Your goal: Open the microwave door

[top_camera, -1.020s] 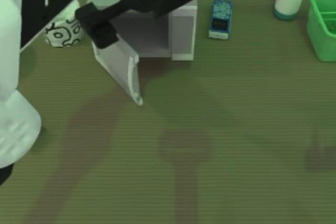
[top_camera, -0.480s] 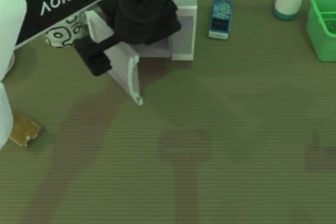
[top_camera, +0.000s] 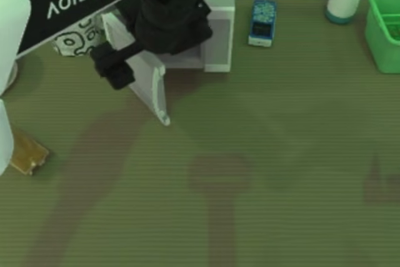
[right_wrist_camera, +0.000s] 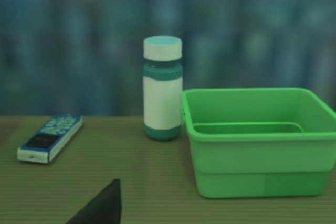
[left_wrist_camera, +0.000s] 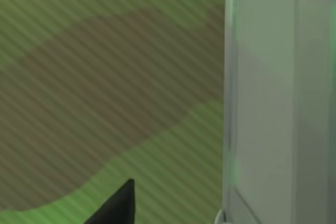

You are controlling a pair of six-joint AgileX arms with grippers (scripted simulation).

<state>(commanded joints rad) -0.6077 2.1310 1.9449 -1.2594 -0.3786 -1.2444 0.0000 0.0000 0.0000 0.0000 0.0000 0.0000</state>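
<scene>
Microwave door (top_camera: 152,85), far left of the table, stands swung wide from the microwave (top_camera: 215,35): a stiff, light hinged panel, best taken at its near-edge bar handle. Left gripper (top_camera: 112,70) sits beside it; I cannot tell its fingers' state.

A green bin (right_wrist_camera: 257,140), a teal-capped bottle (right_wrist_camera: 163,90) and a blue remote (right_wrist_camera: 50,138) stand near the table's (top_camera: 281,154) far edge.

A pale microwave door (left_wrist_camera: 273,103) stands upright over the green table (left_wrist_camera: 105,77).
</scene>
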